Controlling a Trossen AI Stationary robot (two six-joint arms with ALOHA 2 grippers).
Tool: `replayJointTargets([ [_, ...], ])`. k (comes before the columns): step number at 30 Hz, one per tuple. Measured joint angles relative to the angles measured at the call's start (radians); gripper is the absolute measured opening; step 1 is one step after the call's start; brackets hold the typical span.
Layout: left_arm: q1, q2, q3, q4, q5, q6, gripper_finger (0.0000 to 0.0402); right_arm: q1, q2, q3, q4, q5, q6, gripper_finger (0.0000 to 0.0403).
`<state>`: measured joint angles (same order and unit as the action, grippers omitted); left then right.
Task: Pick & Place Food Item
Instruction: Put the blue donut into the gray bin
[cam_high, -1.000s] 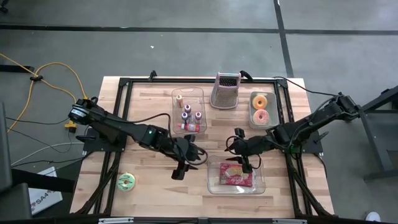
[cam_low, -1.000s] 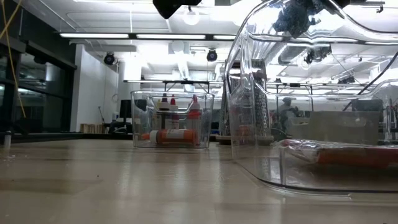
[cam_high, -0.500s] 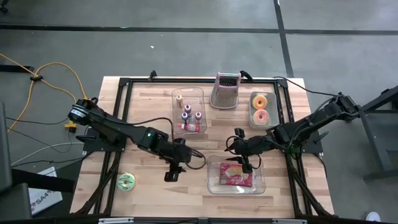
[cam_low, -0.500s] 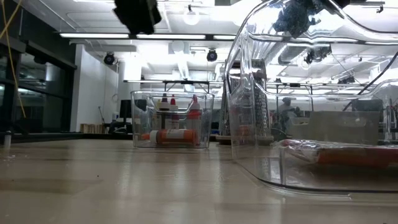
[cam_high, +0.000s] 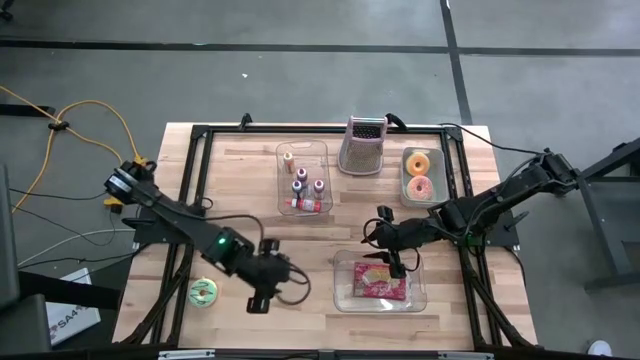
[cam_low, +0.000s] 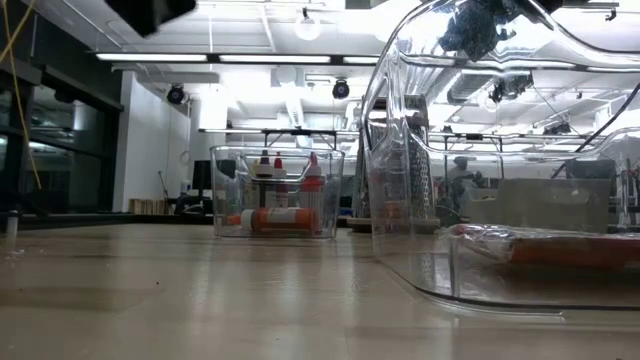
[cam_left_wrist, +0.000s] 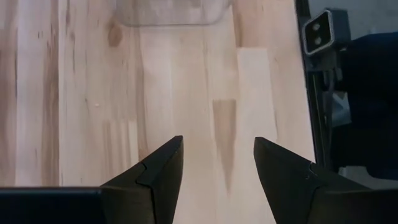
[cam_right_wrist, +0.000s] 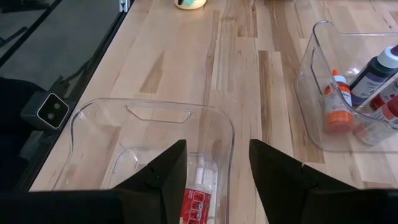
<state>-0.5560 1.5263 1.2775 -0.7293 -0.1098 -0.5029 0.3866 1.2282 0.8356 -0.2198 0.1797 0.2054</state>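
Overhead, the pale butcher-block table (cam_high: 230, 170) shows long glued wooden strips with visible grain, ringed by a black metal frame. The left gripper (cam_high: 258, 299) hangs above bare wood near the front edge, just beside a small round green-iced doughnut. From its wrist camera, its two dark wedge-shaped fingers (cam_left_wrist: 155, 174) stand spread apart with nothing between them, only wood grain below.

The right gripper (cam_high: 385, 262) sits over the rear rim of a clear plastic bin (cam_high: 420, 300) with rounded corners and a moulded handle slot. Its fingers (cam_right_wrist: 163, 171) are likewise parted and empty, framing the bin's thin glossy wall. Inside that bin lies the food item, a flat red-and-pink packaged snack (cam_high: 379, 281) in a shiny wrapper, resting on the bin floor; the level camera shows it as a low reddish slab (cam_low: 560, 246) behind the transparent curved wall.

Farther back, a second clear rectangular bin (cam_high: 303, 155) holds small bottles: purple-capped ones upright and an orange one (cam_high: 305, 204) lying on its side. Beside it stands a tapered metal box grater (cam_high: 362, 146) with perforated faces. Toward the right rear, a smaller clear tray (cam_high: 421, 176) carries two ring doughnuts, one with yellow-orange icing (cam_high: 417, 162) and one with pink (cam_high: 419, 186), touching each other. A yellow cable (cam_high: 70, 120) loops across the grey floor left of the table.
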Motion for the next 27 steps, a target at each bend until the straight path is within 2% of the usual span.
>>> replayJointTargets([
  [3,-0.037,-0.046,-0.041,0.008,-0.026,-0.039,0.0191,0.000,0.000,0.000,0.001,0.000,0.000,0.0162],
  [9,-0.085,-0.201,-0.211,0.044,-0.081,-0.107,0.0191,0.000,0.000,0.000,0.002,0.000,0.000,0.0162],
  [16,-0.149,-0.350,-0.380,0.043,-0.078,-0.165,0.0191,0.000,0.000,0.000,0.005,0.000,0.000,0.0162],
  [22,-0.201,-0.448,-0.453,-0.054,-0.031,-0.239,0.0191,0.000,0.000,0.000,0.008,0.000,0.000,0.0162],
  [27,-0.237,-0.451,-0.457,-0.156,0.011,-0.325,0.0191,0.000,0.000,0.000,0.010,0.000,0.000,0.0162],
])
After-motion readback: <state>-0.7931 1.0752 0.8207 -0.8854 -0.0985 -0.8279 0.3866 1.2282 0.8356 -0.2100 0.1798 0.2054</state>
